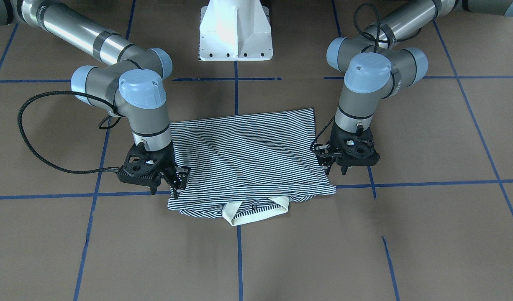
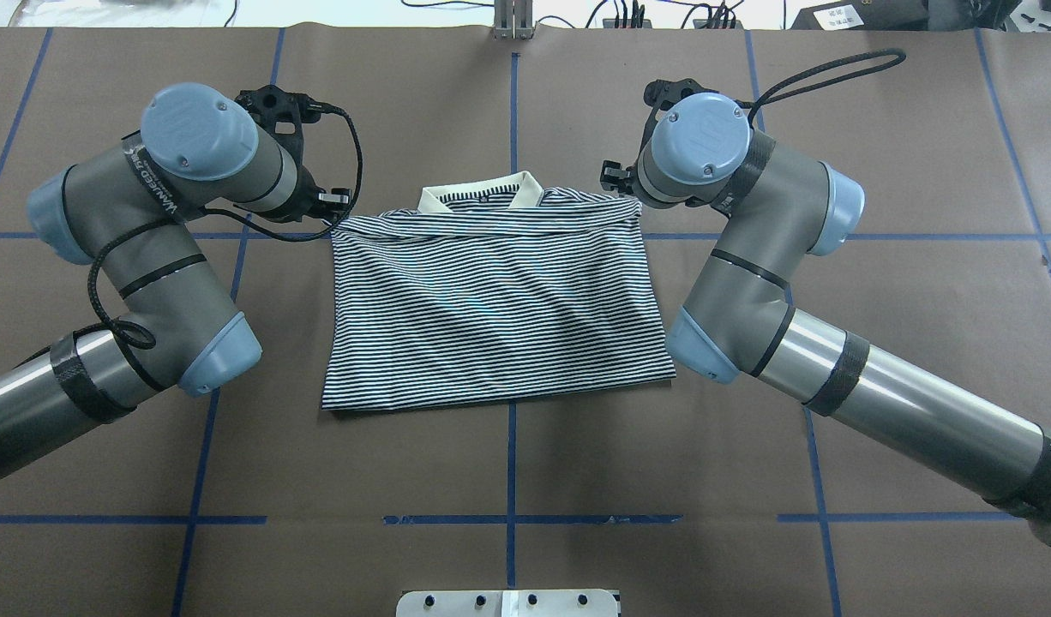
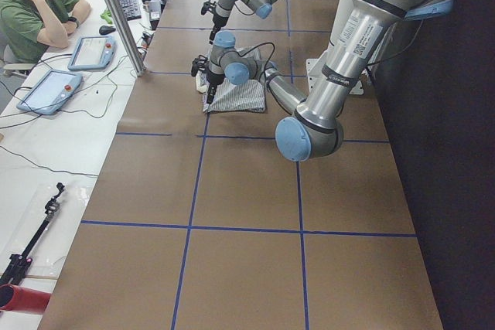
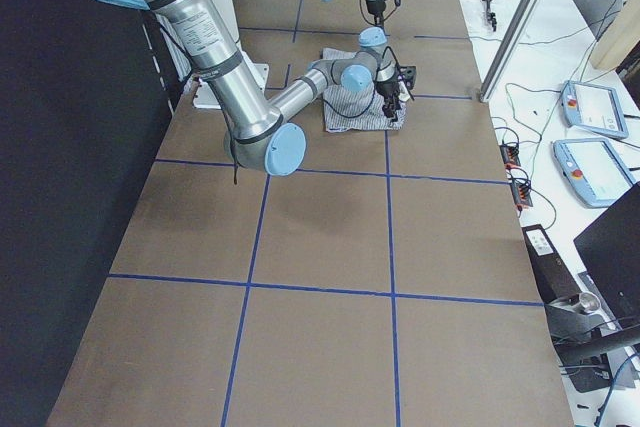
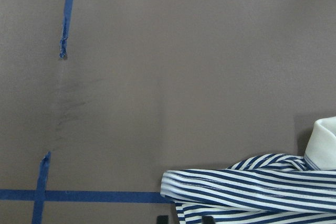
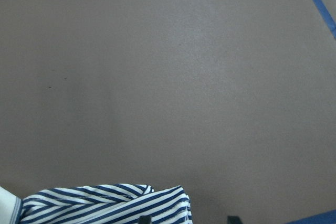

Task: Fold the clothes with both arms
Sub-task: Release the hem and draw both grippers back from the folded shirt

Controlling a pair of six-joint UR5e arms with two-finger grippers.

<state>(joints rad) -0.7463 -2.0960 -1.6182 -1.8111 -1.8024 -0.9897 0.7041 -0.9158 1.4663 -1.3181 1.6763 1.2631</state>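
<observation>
**A:** Where is the polo shirt (image 1: 248,154) from where you sit?

**B:** I see it folded into a rough rectangle at the middle of the table (image 1: 407,242). It lies flat, with the cream collar (image 1: 256,214) on the edge away from the robot. Both arms come down at that collar end, one to each side.

**A:** How close is the right hand (image 1: 179,182)?

**B:** It is right at the shirt's corner on its own side, with the tips over the striped edge. On my right wrist feed, a bunched striped corner sits at the bottom of the picture. The two fingertips (image 6: 144,219) are set well apart with one over that cloth and the other past its edge. I read that hand as spread and not closed on the fabric.

**A:** And the left hand (image 1: 335,168)?

**B:** It is just beside the shirt's opposite edge, near the shoulder corner and above a blue tape line (image 1: 428,183). My left wrist feed shows the folded striped corner and a bit of collar low in the picture. Its fingertips (image 5: 163,219) barely peek in, and the cloth runs by them. I read that hand as partly open and not pinching the shirt.
</observation>
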